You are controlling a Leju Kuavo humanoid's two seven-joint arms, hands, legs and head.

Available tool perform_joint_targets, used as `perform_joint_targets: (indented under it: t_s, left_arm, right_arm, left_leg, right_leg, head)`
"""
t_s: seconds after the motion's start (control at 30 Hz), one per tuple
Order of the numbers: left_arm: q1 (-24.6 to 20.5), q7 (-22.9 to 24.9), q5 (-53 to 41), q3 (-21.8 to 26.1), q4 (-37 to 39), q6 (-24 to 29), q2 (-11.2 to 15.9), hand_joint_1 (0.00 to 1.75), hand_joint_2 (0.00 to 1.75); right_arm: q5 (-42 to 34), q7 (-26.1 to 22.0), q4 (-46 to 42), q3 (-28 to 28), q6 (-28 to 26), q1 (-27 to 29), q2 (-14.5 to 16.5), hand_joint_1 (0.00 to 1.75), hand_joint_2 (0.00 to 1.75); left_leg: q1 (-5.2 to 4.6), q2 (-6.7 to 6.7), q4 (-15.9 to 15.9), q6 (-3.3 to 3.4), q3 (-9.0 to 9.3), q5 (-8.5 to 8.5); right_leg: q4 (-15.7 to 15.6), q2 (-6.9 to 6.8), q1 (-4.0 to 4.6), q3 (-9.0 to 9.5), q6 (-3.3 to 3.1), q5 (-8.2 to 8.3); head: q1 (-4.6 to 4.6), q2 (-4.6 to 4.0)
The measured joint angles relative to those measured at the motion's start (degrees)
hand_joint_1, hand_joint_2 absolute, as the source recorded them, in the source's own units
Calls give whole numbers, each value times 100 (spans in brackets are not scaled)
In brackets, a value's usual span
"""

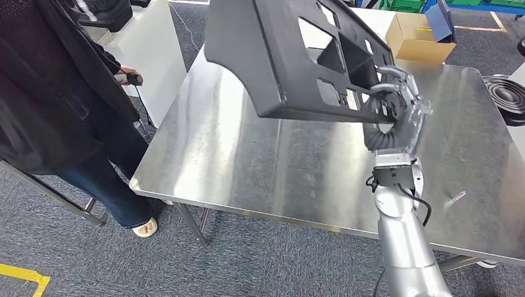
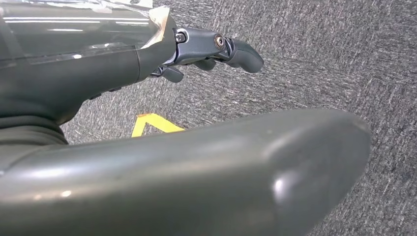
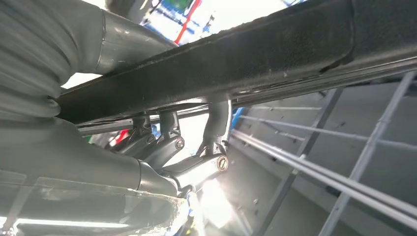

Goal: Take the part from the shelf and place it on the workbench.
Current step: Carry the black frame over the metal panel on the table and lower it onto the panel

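One large dark plastic part (image 1: 297,55), pierced by several rectangular cut-outs, is held in the air above the far half of the steel table (image 1: 260,161); no lettering or label can be read on it. Right hand (image 1: 396,102): fingers (image 3: 169,142) hooked through the openings along the part's near right edge and closed around that edge, the silver arm rising from below. The part tilts, its near edge lower than its far end, and it is clear of the table surface. Left hand (image 2: 206,54): hangs over grey carpet, fingers curled inward with nothing in them, beside a yellow floor marking (image 2: 152,123). Open room: the near and right portions of the table top lie bare and reflective. Left edge of the table: a person (image 1: 62,99) in dark clothing stands just beside it, holding a small dark device (image 1: 133,78). Beyond the far edge: a cardboard box (image 1: 421,37), without legible print. At the right edge: a black round object (image 1: 507,93).
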Motion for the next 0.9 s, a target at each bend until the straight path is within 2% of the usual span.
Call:
perform_joint_targets:
  t_s: [0.2, 0.47, 0.6, 0.73, 0.8, 0.9]
  left_arm:
    - [-29, 28, -27, -9, 0, -5, -23, 0, 0]
    - [-148, 108, -71, -92, 0, -10, -101, 0, 0]
    - [-170, 130, -71, -111, 0, -7, -123, 0, 0]
    - [-171, 128, -66, -120, 0, -7, -125, 0, 0]
    - [-173, 115, -53, -132, 0, -7, -129, 0, 0]
    - [-174, 89, -21, -158, 0, -7, -149, 0, 0]
  right_arm:
    - [369, 470, 877, 650, 403, -1195, 417, 175, 175]
    - [993, 725, 2781, 1613, 420, -2525, 1364, 175, 175]
    - [1134, 758, 3593, 1851, 325, -2838, 1795, 175, 175]
    - [1043, 927, 4125, 2107, 243, -3006, 2027, 175, 175]
    - [855, 1194, 4339, 2403, 101, -3065, 2104, 175, 175]
    - [551, 1791, 4602, 3244, -208, -3107, 2182, 175, 175]
  left_leg:
    - [1, 22, 0, -3, 11, 2]
    - [11, 21, -1, -5, 12, 3]
    - [13, 16, -1, -5, 11, 3]
    - [11, 17, -1, -5, 9, 3]
    - [11, 18, -1, -5, 9, 2]
    - [10, 20, -1, -5, 10, 2]
  right_leg:
    - [6, 17, 1, 0, 0, 1]
    - [13, 17, 6, -4, -2, -1]
    - [13, 16, 8, -5, -5, -3]
    - [12, 16, 7, -5, -5, -3]
    - [12, 16, 7, -4, -5, -3]
    - [12, 16, 6, -5, -5, -3]
  head:
    - [0, 0]
    - [-1, 0]
    - [0, 0]
    - [0, 0]
    - [1, 0]
    - [0, 0]
